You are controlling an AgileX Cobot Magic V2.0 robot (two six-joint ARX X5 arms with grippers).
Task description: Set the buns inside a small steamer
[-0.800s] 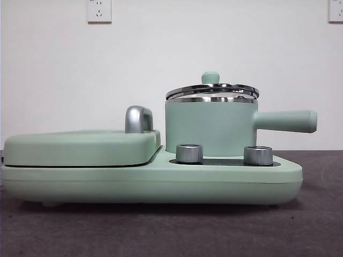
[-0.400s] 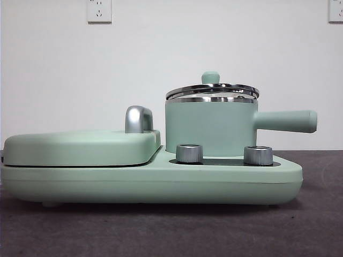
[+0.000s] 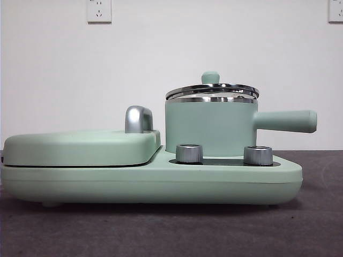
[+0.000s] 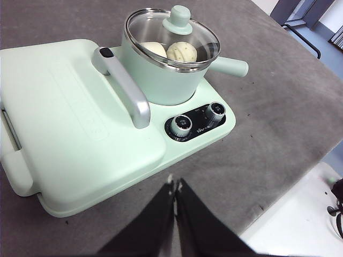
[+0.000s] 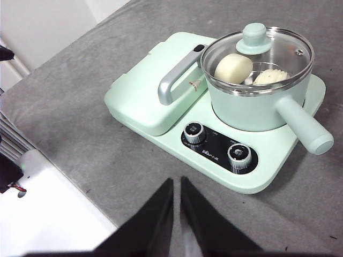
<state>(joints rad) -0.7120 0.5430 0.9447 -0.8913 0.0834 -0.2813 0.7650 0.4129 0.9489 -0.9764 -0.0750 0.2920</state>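
One green cooker (image 3: 161,184) sits on the table, with one flat lid (image 5: 144,96) and two dials. On it stands the one small steamer (image 3: 211,126), rigid and best taken by its side handle (image 5: 303,126); its glass lid (image 4: 172,33) looks fragile, so grip the knob. Inside lie two buns (image 5: 233,68), probably light and soft. The left gripper (image 4: 176,187) and right gripper (image 5: 177,184) hang well back, jaws together.

Grey felt-covered table (image 3: 171,230) under a mint-green cooker base (image 3: 161,182).
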